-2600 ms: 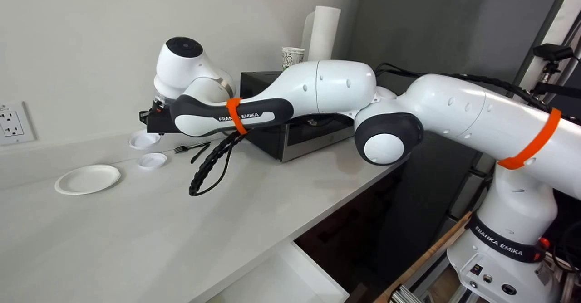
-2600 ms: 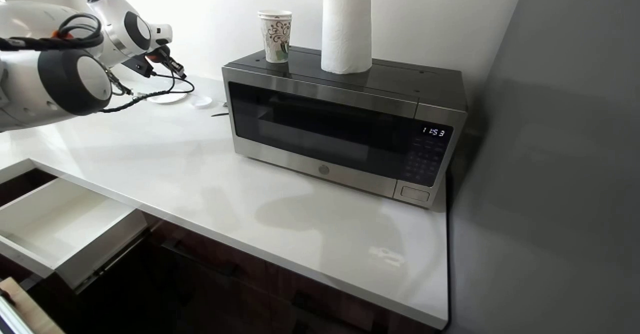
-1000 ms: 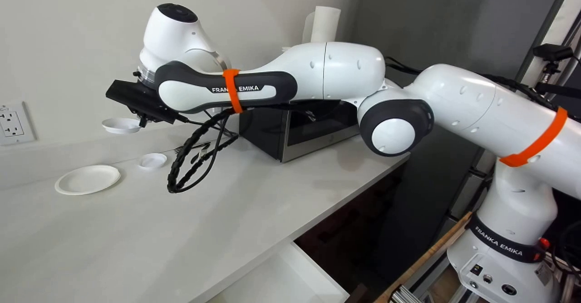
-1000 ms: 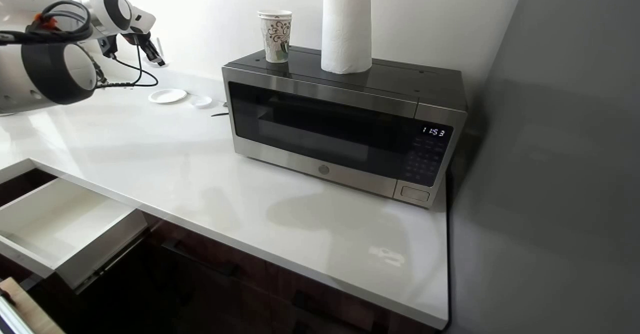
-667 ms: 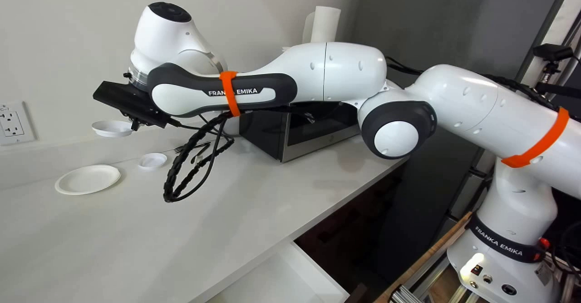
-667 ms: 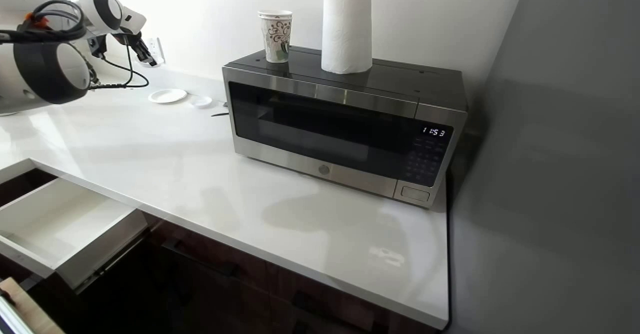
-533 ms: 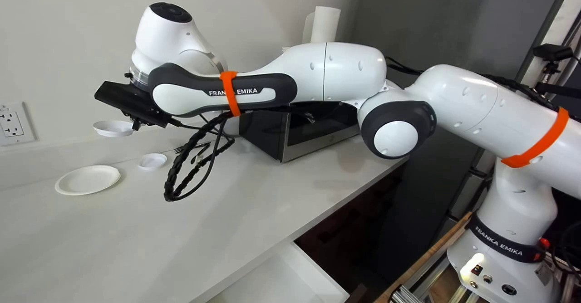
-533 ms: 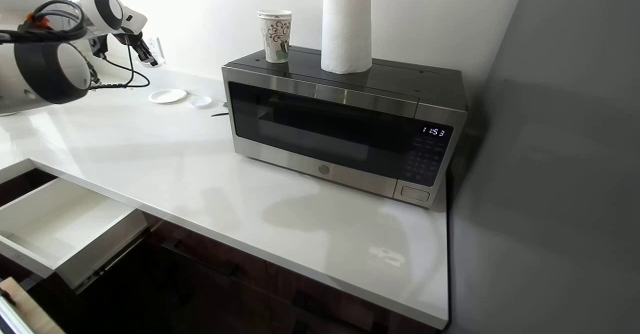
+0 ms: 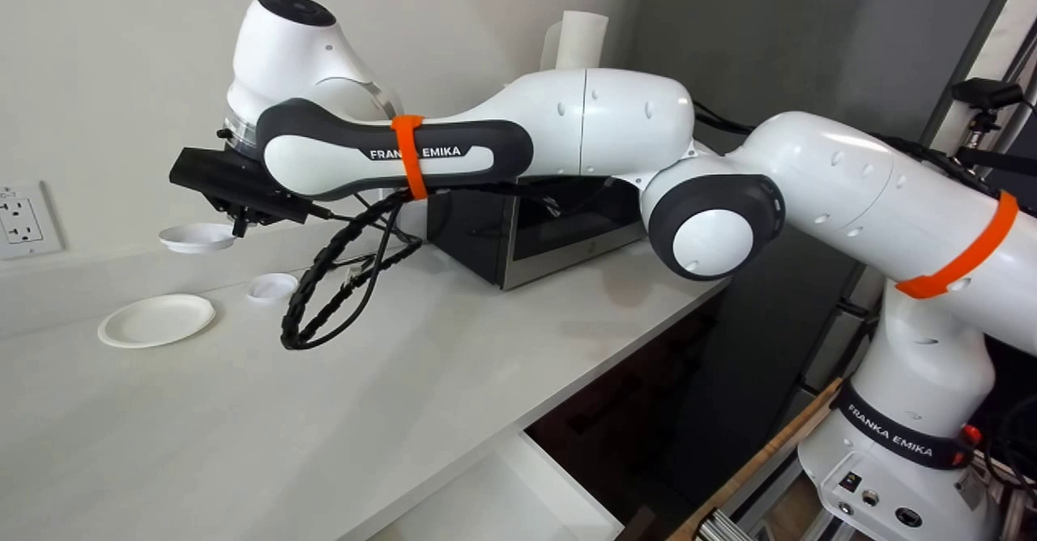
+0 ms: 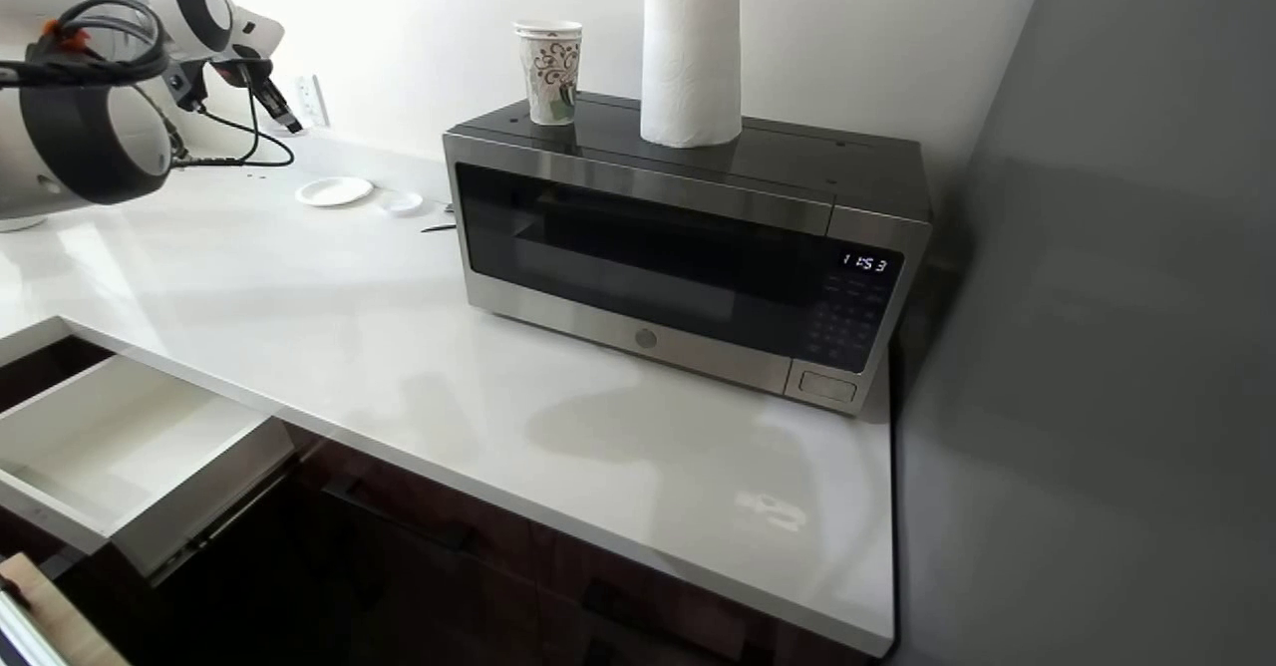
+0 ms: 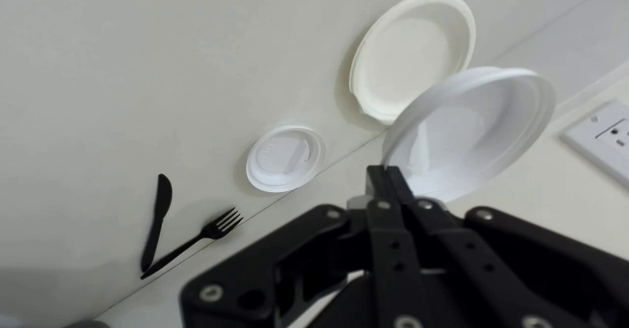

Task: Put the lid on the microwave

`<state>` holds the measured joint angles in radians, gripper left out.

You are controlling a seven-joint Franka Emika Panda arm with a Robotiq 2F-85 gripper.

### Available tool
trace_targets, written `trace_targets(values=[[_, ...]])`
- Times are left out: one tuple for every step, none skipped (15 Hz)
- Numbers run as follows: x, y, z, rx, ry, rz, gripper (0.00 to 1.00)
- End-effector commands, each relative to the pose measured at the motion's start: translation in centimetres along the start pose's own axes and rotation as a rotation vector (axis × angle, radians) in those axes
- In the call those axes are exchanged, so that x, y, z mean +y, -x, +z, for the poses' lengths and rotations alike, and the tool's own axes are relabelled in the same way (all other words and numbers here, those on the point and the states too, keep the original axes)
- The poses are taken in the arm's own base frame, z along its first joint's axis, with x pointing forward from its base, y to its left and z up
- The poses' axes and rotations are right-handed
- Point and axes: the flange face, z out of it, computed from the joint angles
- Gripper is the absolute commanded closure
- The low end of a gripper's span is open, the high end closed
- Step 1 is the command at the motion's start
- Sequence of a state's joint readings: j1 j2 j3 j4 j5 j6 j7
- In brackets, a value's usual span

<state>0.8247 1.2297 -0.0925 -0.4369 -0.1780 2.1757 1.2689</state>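
The lid (image 11: pixel 471 126), round, white and shallow, is held by its rim in my gripper (image 11: pixel 388 171). The jaws are shut with the rim between the fingertips. In an exterior view the lid (image 9: pixel 197 238) hangs in the air above the counter by the wall, and my gripper (image 9: pixel 241 229) is at its right edge. In an exterior view my gripper (image 10: pixel 289 126) is at the far left and mostly hides the lid. The microwave (image 10: pixel 648 247) stands on the counter, door shut, well apart from the gripper. Its dark side (image 9: pixel 478 237) shows partly behind the arm.
A paper cup (image 10: pixel 550 78) and a paper towel roll (image 10: pixel 692 48) stand on the microwave. A white plate (image 9: pixel 156 321), a smaller flat white piece (image 11: pixel 285 158), a black fork (image 11: pixel 216 230) and a knife (image 11: pixel 158 215) lie on the counter. A drawer (image 10: pixel 130 437) is open.
The lid was already held above the counter in the gripper 2.6 seconds ago. It has been lifted and carried leftward along the wall, away from the microwave. In the last half second the wrist has risen slightly.
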Motion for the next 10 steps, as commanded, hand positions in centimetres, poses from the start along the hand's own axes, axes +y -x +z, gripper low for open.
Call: trace_targets(values=[[-1.0, 0.6, -3.7, 0.031, 0.105, -0.054, 1.0], [-1.2, 0.7, -4.5, 0.061, 0.135, -0.035, 1.0], [-1.2, 0.9, -5.2, 0.095, 0.172, 0.003, 1.0], [-1.1, 1.1, -5.9, 0.119, 0.211, 0.055, 1.0], [-1.1, 1.4, -6.5, 0.135, 0.243, 0.092, 1.0], [-0.9, 1.7, -7.0, 0.148, 0.275, 0.136, 1.0], [-0.7, 1.9, -7.4, 0.151, 0.306, 0.181, 1.0], [-0.5, 2.1, -7.7, 0.15, 0.334, 0.228, 1.0], [-0.2, 2.3, -7.9, 0.153, 0.362, 0.274, 1.0], [0.0, 2.4, -8.2, 0.157, 0.388, 0.321, 1.0]])
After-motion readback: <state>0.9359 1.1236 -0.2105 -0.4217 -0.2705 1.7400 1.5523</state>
